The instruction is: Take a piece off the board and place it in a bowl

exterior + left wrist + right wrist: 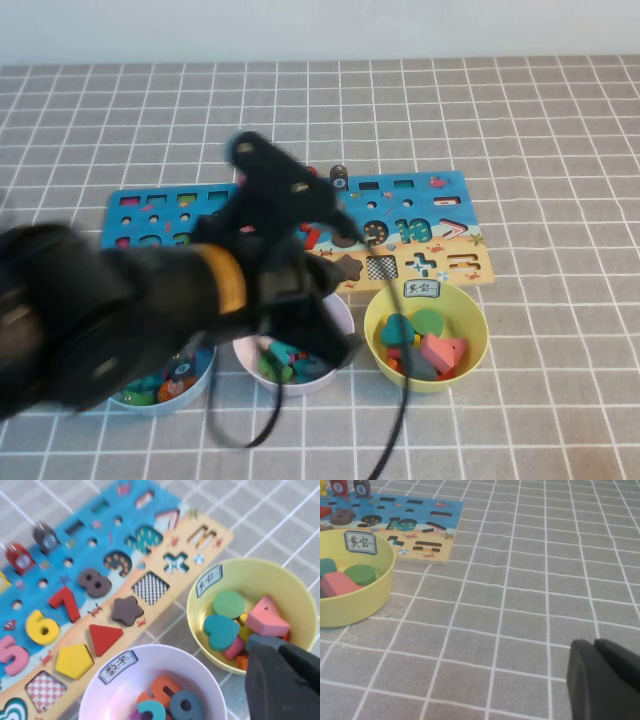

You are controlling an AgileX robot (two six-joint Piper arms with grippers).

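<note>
- Left arm, big and blurred in the high view, reaches out over the bowls. The left gripper (335, 345) hangs above the gap between the pale pink bowl (340, 310) and the yellow-green bowl (478, 322).
- Left wrist view: dark fingers (280, 677) sit pressed together w/ nothing between them, just over the yellow-green bowl's near rim.
- The pink piece (266, 619) lies inside the yellow-green bowl, on top of the heap, beside a green disc (229, 604) and a teal heart (220, 631). Prob. the square block, but it lies tilted and its outline isn't clear.
- White label (208, 581) on that bowl's rim, facing the board (452, 190).
- Board lies flat behind the three bowls. A checkered square slot (150, 587) shows bare; brown star (126, 610), red triangle (104, 637) and yellow pentagon (74, 660) are seated in the sandy strip.
- Pale pink bowl holds numbers. Pale blue bowl (200, 380) sits mostly under the arm.
- Right gripper (607, 680) is parked low over the grey grid cloth (530, 580), well apart from the bowl, fingers closed and empty.
</note>
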